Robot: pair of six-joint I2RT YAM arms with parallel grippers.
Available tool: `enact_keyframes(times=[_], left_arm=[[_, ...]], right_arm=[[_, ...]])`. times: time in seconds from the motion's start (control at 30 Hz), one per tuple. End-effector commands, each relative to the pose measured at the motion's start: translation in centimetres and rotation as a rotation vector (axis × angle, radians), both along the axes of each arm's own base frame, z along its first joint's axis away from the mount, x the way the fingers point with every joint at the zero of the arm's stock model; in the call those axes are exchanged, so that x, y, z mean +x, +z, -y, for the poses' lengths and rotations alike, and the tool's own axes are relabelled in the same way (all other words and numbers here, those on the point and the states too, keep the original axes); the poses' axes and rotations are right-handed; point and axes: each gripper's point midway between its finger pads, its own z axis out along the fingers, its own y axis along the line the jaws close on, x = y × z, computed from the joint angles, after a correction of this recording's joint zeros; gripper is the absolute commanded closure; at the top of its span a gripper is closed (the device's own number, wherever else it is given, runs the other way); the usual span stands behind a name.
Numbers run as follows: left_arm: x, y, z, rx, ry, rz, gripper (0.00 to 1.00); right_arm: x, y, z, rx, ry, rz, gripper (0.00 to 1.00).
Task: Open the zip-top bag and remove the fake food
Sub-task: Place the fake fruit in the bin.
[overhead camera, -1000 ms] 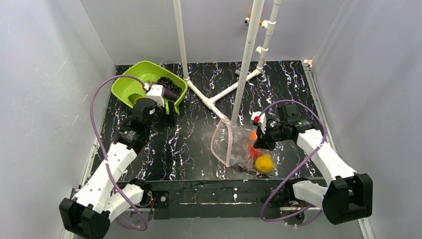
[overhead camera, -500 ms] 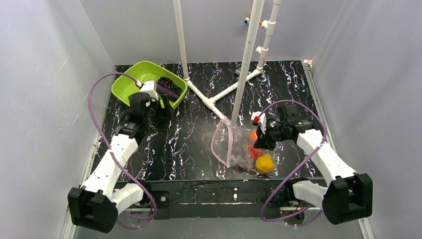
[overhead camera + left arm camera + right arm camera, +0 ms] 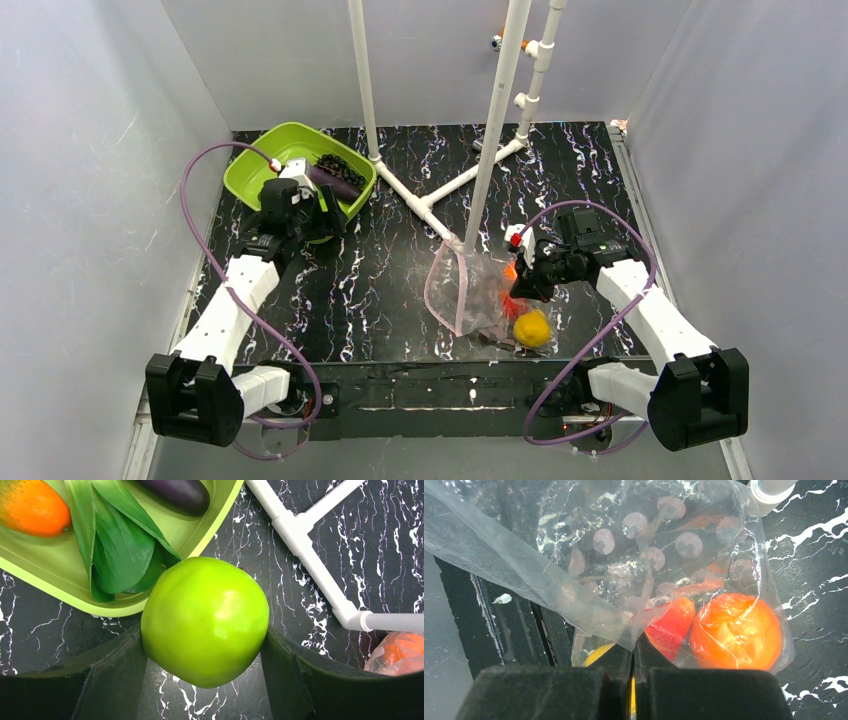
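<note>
My left gripper [image 3: 205, 680] is shut on a green apple [image 3: 205, 620], one black finger on each side of it, just at the lime-green tray's rim [image 3: 60, 590]. In the tray lie a mango [image 3: 32, 507], a leafy vegetable [image 3: 120, 545], an eggplant [image 3: 335, 182] and dark grapes [image 3: 340, 165]. The clear zip-top bag [image 3: 465, 290] sits mid-table with its pink-edged mouth open to the left. My right gripper [image 3: 634, 670] is shut on a fold of the bag's plastic [image 3: 574, 555]. Inside the bag show an orange [image 3: 736, 630], a red piece [image 3: 671, 627] and a yellow lemon [image 3: 531, 328].
A white pipe frame [image 3: 440, 200] lies across the black marbled table, with upright poles [image 3: 495, 120] rising just behind the bag. Grey walls close in on the left, right and back. The table's front edge runs just below the bag.
My left arm has carried the green apple down and left, closer to the tray. The right arm and the bag have not moved.
</note>
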Motion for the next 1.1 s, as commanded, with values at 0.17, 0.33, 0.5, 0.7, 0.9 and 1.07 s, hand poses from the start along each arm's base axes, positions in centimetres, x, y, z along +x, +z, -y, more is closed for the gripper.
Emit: enact_keyframes(times=[0.17, 0.33, 0.5, 0.7, 0.9, 1.07], left_arm=[[1.7, 2.4, -0.3, -0.03, 0.015, 0.053, 1.0], [2.2, 2.2, -0.6, -0.033, 0.02, 0.049, 1.0], [2.7, 2.3, -1.0, -0.034, 0.036, 0.049, 1.0], [3.9, 2.2, -1.6, -0.042, 0.062, 0.04, 1.0], [5.7, 1.4, -3.2, -0.018, 0.131, 0.015, 1.0], [8.0, -0.3, -5.5, -0.022, 0.258, -0.037, 1.0]], right_arm=[[0.3, 0.3, 0.0, 0.007, 0.005, 0.036, 0.99], [0.3, 0.4, 0.0, 0.007, 0.007, 0.038, 0.99], [0.3, 0.4, 0.0, 0.008, 0.008, 0.039, 0.99], [0.2, 0.5, 0.0, 0.008, 0.009, 0.04, 0.99], [0.2, 0.5, 0.0, 0.01, 0.009, 0.042, 0.99], [0.2, 0.5, 0.0, 0.009, 0.011, 0.041, 0.99]])
